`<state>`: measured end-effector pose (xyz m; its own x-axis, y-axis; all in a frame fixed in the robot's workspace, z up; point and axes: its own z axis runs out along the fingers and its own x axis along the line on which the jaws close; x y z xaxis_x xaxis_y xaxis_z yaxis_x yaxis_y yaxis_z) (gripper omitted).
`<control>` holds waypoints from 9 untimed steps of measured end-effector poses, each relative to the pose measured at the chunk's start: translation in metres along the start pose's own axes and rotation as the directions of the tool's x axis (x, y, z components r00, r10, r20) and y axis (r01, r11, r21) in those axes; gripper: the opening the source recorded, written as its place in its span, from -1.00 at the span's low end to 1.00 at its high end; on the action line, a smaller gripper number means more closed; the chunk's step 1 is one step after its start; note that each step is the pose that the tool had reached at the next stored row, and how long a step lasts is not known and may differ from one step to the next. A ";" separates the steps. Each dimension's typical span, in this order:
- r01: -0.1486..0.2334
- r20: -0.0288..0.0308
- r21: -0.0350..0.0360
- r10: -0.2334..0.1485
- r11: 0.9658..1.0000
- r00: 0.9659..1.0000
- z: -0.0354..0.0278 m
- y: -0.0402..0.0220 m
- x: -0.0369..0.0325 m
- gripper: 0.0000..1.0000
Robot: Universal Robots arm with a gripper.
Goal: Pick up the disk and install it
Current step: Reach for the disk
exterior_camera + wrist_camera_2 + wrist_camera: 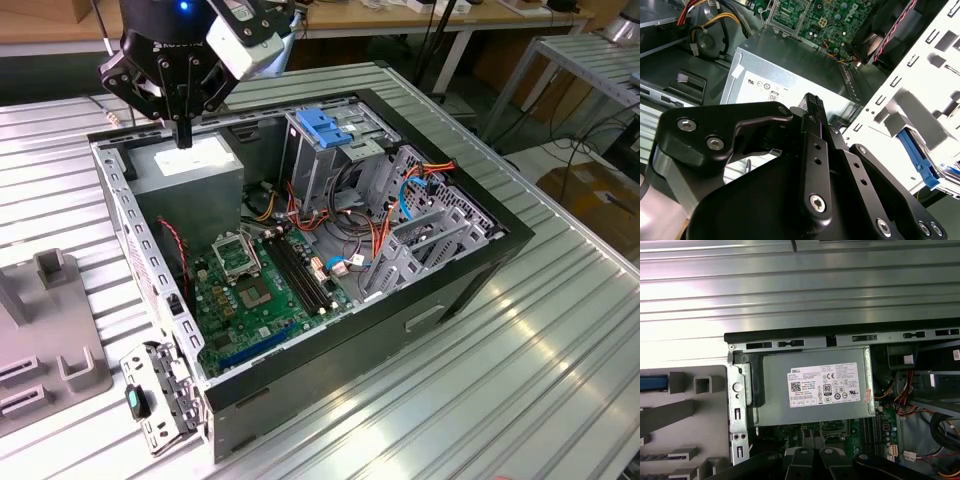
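Note:
My gripper (pixel 184 136) hangs over the back corner of the open computer case (pixel 470 270), on the exterior view's left. Its black fingers are shut together with nothing between them. Their tips (pixel 812 100) point down at the grey power-supply box (pixel 790 75) and stand just above it. The disk (pixel 918 159) shows as a blue plastic rail and a sliver of label in a pale grey holder outside the case, apart from the gripper. In the first wrist view a blue strip of the disk (pixel 652 383) lies in that holder (pixel 700 415).
Inside the case are a green motherboard (pixel 255 290), a metal drive cage with a blue latch (pixel 325 127), and red, orange and blue cables (pixel 400 200). The case's hinged side bracket (pixel 160 400) juts out at the front. Everything rests on a ribbed metal table (pixel 480 400).

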<state>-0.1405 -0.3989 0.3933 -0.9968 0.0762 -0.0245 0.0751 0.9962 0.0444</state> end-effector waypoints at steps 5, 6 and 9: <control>0.000 0.000 0.000 0.000 1.000 1.000 0.0000 -0.0001 0.0014 -0.79; 0.000 0.000 0.000 0.000 1.000 1.000 0.0000 -0.0002 0.0021 -0.79; 0.000 0.000 0.000 0.000 1.000 1.000 0.0000 -0.0002 0.0026 -0.79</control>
<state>-0.1431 -0.3989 0.3933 -0.9968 0.0762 -0.0245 0.0751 0.9962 0.0444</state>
